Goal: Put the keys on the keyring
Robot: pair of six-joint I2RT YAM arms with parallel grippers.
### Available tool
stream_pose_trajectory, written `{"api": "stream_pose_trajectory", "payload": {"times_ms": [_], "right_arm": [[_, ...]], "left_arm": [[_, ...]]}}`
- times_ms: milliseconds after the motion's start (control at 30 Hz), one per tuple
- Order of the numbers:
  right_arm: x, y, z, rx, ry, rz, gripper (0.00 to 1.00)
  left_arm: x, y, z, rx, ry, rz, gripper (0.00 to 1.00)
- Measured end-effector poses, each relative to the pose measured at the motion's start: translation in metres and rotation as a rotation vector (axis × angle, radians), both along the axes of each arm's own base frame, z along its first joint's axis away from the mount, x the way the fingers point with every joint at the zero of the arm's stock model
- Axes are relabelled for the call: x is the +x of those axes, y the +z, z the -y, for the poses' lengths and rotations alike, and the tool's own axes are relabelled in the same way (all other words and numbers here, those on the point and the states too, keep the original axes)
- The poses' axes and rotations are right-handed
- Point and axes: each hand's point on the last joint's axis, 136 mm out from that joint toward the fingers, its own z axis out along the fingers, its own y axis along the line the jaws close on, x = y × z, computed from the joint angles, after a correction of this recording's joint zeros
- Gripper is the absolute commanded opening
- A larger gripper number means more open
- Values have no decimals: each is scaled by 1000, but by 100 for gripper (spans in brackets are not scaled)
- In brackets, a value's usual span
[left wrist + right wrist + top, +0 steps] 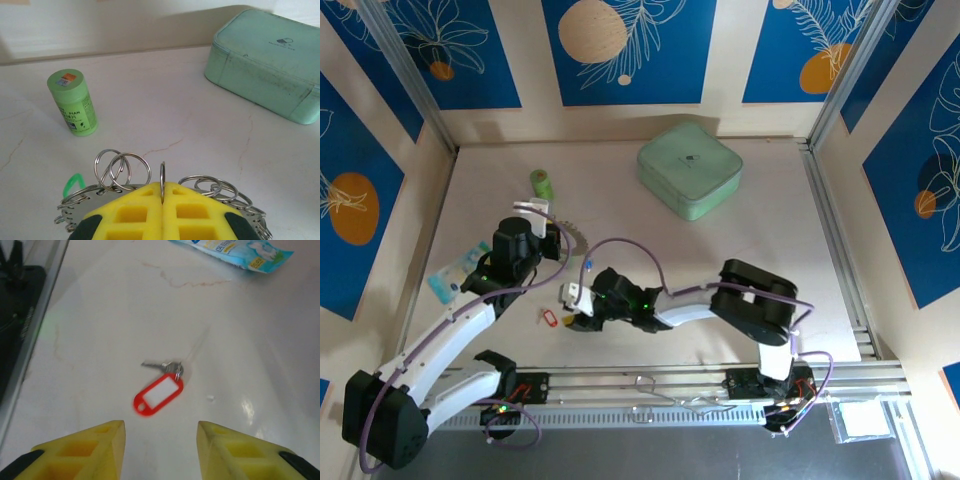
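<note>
Presently: left gripper [162, 187] clamps keyring [72, 209], seemingly presenting it for threading; right gripper [160, 432] gapes over red key [159, 392], likely for pickup.

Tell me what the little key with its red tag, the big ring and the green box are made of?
The key: bare silvery metal, by its grey shine. Its red tag: likely glossy plastic, with a white insert. The big ring: thin polished metal loops, bright and reflective. The green box: matte pale shell with a seam round the lid; plastic or coated fabric, hard to tell.
</note>
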Motion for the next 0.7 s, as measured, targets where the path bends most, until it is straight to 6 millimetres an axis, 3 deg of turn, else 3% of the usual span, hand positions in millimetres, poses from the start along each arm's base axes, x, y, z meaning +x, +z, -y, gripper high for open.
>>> {"api": "stream_pose_trajectory", "payload": {"times_ms": [300, 700], "right_arm": [[16, -23, -35, 1, -15, -17, 44], [26, -35, -55, -5, -28, -35, 39]], "left_arm": [[-1, 6, -2, -5, 3, 19, 0], [-2, 8, -3, -5, 6, 25, 0]]}}
